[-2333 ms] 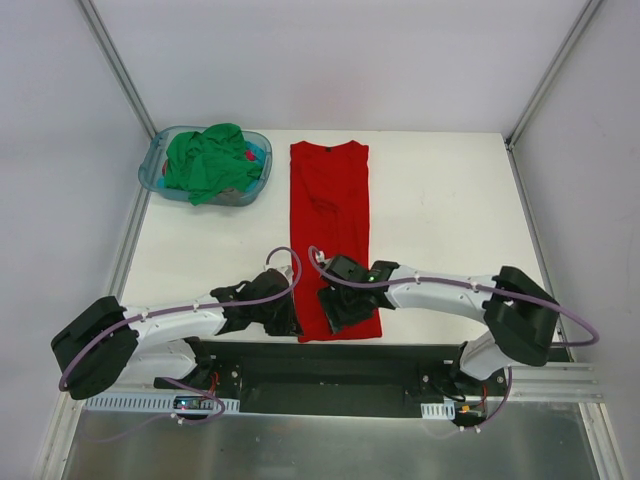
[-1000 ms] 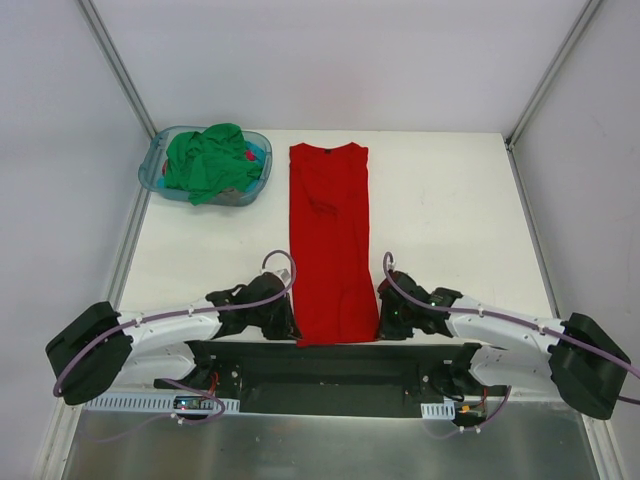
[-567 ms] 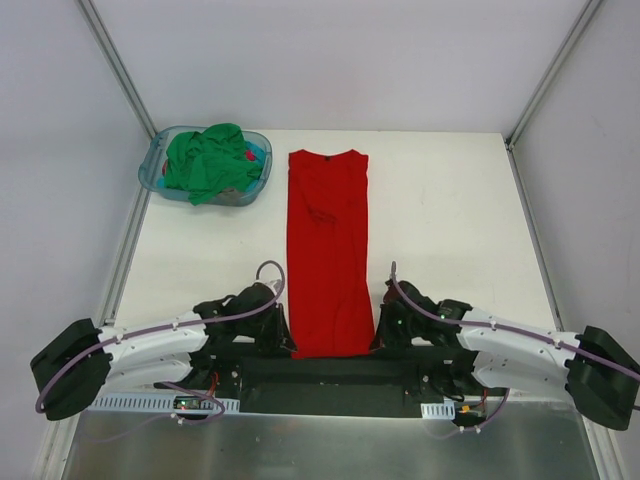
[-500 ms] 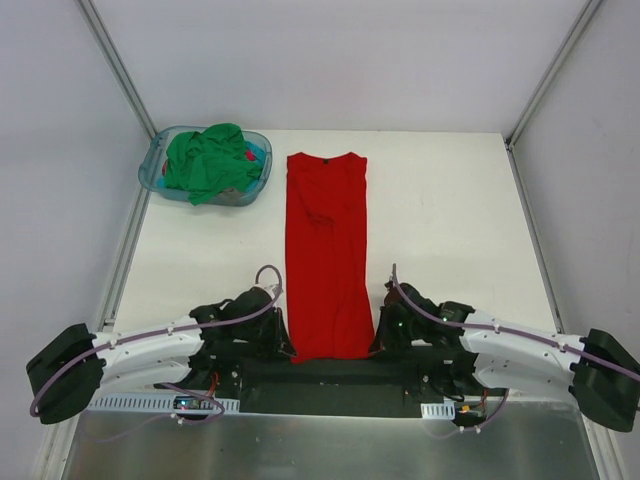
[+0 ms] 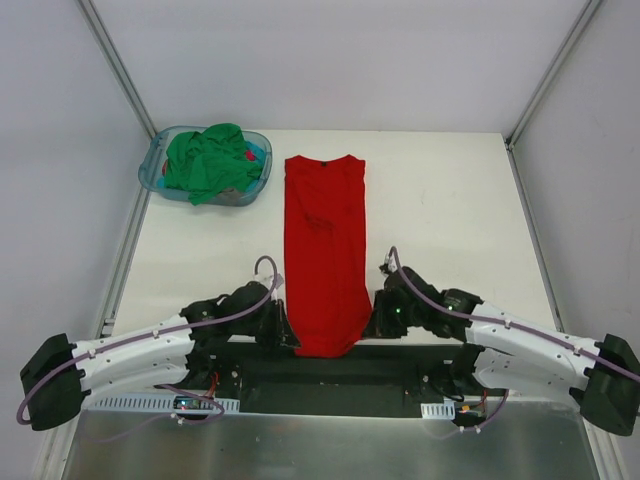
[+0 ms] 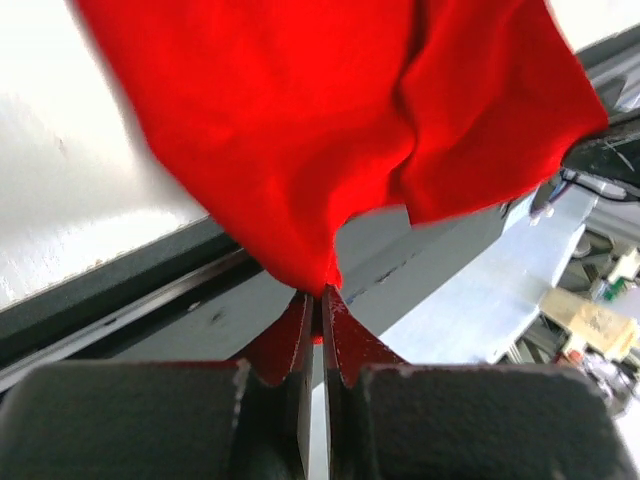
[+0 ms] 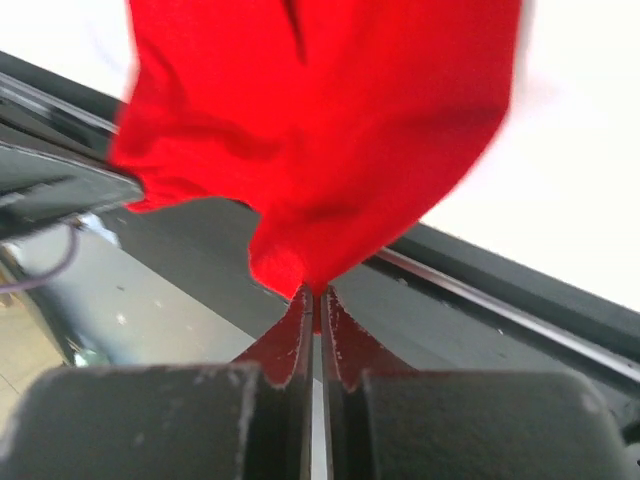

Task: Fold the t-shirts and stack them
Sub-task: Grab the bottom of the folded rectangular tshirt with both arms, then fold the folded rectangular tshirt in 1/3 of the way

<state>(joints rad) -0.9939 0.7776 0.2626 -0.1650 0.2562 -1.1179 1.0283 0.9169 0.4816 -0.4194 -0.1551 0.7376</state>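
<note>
A red t-shirt [image 5: 323,245], folded lengthwise into a long strip, lies down the middle of the white table with its collar at the far end. Its near hem is lifted off the table's front edge. My left gripper [image 5: 289,338] is shut on the hem's left corner, and the red cloth [image 6: 330,130] hangs from its closed tips [image 6: 314,296]. My right gripper [image 5: 372,325] is shut on the hem's right corner, the red cloth [image 7: 320,120] bunching at its tips [image 7: 315,293]. More t-shirts, a green one [image 5: 208,160] on top, are piled in a basket.
A clear blue basket [image 5: 155,170] stands at the table's far left corner. The black mounting rail [image 5: 330,375] of the arm bases runs along the near edge, under the lifted hem. Metal frame posts [image 5: 120,70] rise at both far corners.
Both grippers have pulled the red t-shirt's hem toward the near edge and lifted it; the whole strip has slid slightly nearer and the hem narrowed as the grippers came closer together.
</note>
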